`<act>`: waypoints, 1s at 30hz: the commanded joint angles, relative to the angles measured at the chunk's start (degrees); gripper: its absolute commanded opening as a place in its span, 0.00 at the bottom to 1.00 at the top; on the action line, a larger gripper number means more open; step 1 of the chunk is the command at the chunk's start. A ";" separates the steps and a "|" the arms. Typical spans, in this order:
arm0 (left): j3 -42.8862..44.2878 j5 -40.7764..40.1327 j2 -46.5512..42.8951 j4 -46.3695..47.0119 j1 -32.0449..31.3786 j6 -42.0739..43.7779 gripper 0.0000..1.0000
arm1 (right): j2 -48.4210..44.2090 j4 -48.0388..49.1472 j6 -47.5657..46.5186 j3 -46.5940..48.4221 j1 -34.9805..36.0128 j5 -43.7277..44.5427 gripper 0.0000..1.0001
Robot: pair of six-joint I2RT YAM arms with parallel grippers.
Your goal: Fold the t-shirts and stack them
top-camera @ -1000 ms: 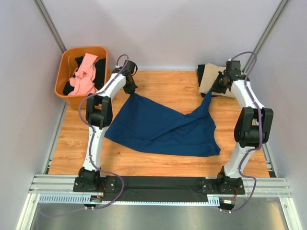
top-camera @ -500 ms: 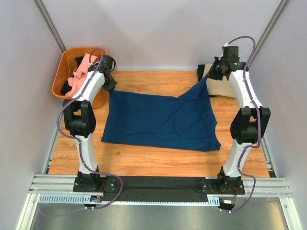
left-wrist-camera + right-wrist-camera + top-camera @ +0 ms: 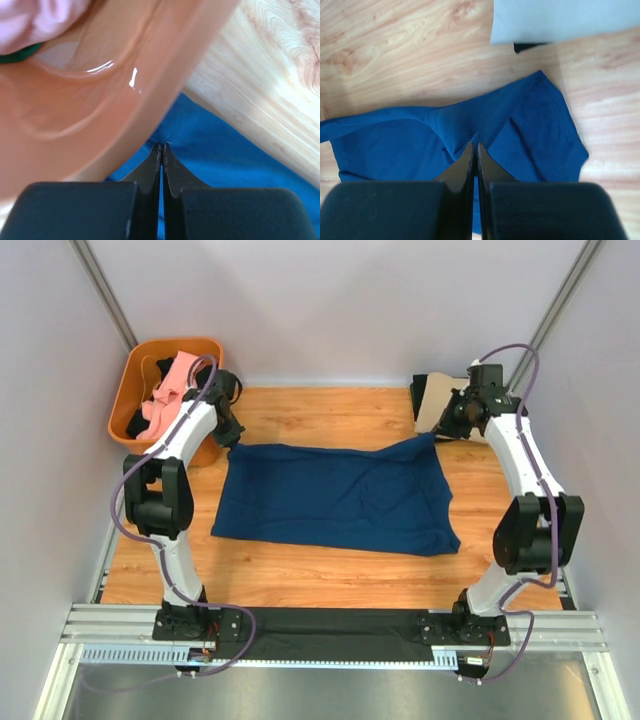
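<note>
As two jaws pinch, one t-shirt (image 3: 335, 498) lies spread.

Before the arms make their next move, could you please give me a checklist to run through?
1. The left gripper is shut on the far left corner of the navy t-shirt: ok.
2. The right gripper is shut on the far right corner: ok.
3. Shirt lying flat: not ok, creased near the right gripper.
4. The left gripper clear of the orange basket: cannot tell, its wall is right beside it.
5. Which side faces up: cannot tell.
</note>
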 commanded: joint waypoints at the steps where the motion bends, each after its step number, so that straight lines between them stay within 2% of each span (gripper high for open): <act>1: -1.80 -1.14 -6.04 0.76 0.74 1.03 0.00 | -7.91 0.33 0.29 -4.46 -0.10 0.79 0.00; 9: -10.58 -1.84 -11.32 1.55 0.83 2.18 0.00 | -18.64 0.23 3.36 -20.98 -0.10 3.86 0.00; 12: -15.94 -1.14 -14.39 4.53 0.83 2.35 0.00 | -24.18 2.69 6.61 -31.34 -0.10 6.67 0.00; 13: -18.04 -1.05 -14.84 4.80 0.91 2.44 0.04 | -26.80 3.48 7.22 -35.46 -0.10 7.64 0.08; 15: -19.73 -1.22 -16.76 4.98 0.91 2.35 0.22 | -29.97 4.89 8.54 -38.83 -0.10 10.19 0.35; 16: -20.60 -1.22 -17.38 5.42 0.91 2.35 0.33 | -30.69 5.24 8.81 -39.89 -0.10 10.28 0.53; 17: -22.27 -1.05 -18.26 5.77 0.91 2.35 0.50 | -31.39 5.60 9.07 -40.94 -0.10 12.46 0.71; 20: -23.78 -1.40 -20.64 5.86 0.83 2.88 0.56 | -32.45 5.77 10.04 -40.25 -0.10 11.17 0.73; 24: -24.04 -4.03 -22.75 6.56 -1.36 4.80 0.55 | -32.28 7.35 11.18 -39.11 2.71 6.51 0.73; 27: -20.89 -4.65 -19.17 7.70 -4.35 9.63 0.51 | -30.09 9.20 12.41 -39.02 7.01 5.80 0.72; 30: -16.84 -5.36 -13.64 7.53 -9.09 11.93 0.49 | -21.77 10.08 14.35 -38.40 11.84 7.20 0.72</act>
